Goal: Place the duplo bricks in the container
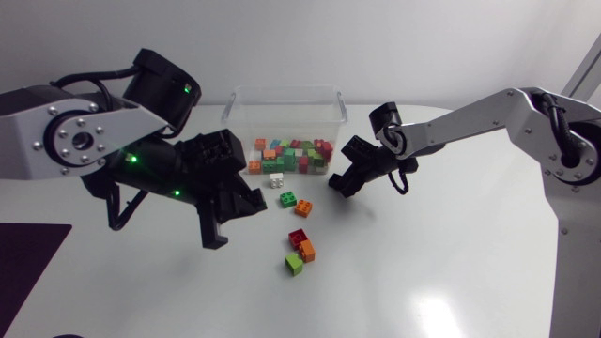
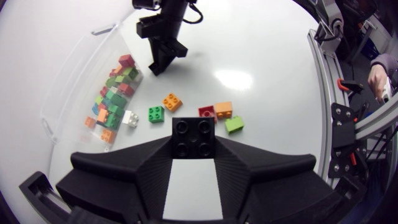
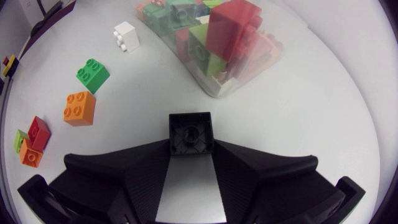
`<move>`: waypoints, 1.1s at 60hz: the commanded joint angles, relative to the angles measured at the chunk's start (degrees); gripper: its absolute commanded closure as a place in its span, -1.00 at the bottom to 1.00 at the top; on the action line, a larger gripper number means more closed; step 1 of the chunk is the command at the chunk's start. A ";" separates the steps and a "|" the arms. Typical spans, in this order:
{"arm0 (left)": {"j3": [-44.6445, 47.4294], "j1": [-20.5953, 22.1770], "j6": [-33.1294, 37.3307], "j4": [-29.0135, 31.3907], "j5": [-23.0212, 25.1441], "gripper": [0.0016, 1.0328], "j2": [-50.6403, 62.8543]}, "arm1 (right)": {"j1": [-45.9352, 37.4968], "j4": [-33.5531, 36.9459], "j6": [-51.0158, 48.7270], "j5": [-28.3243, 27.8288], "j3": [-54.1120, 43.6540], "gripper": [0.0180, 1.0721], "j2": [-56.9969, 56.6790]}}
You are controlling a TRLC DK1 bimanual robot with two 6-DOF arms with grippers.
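A clear plastic container (image 1: 331,99) at the table's far middle holds several coloured duplo bricks. In front of it lie loose bricks: white (image 1: 277,179), green (image 1: 285,199), orange (image 1: 303,208), then a cluster of red (image 1: 298,238), orange (image 1: 307,250) and lime (image 1: 295,265). My left gripper (image 1: 233,221) hovers left of them, shut on a black brick (image 2: 193,135). Just right of the container's front corner is my right gripper (image 1: 340,183), its fingers against both sides of another black brick (image 3: 191,132), seen from its underside. In the right wrist view the container (image 3: 249,68) lies just ahead.
A dark mat (image 1: 28,253) covers the table's front left corner. The white tabletop (image 1: 441,263) lies bare at the front and right. My left arm's bulky links (image 1: 84,141) hang over the left side.
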State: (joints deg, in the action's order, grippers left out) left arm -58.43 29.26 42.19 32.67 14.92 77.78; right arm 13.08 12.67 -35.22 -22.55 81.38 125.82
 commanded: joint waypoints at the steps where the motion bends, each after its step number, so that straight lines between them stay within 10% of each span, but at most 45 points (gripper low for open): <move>1: -3.00 -2.10 -0.45 -1.73 1.34 0.69 2.91 | 0.19 -0.27 -0.90 -0.39 -1.76 0.28 -0.66; 27: -17.94 -9.13 -9.94 -14.91 1.69 0.69 16.62 | 0.54 1.92 0.95 -0.13 -16.52 0.28 -23.25; 66: -42.64 -13.79 -13.54 -12.80 1.34 0.68 36.04 | 9.24 10.71 7.89 2.33 -19.60 0.28 -46.54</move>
State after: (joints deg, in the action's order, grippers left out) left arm -97.95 16.73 30.35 19.53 16.05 111.00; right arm 21.78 22.24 -29.28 -20.73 62.11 80.79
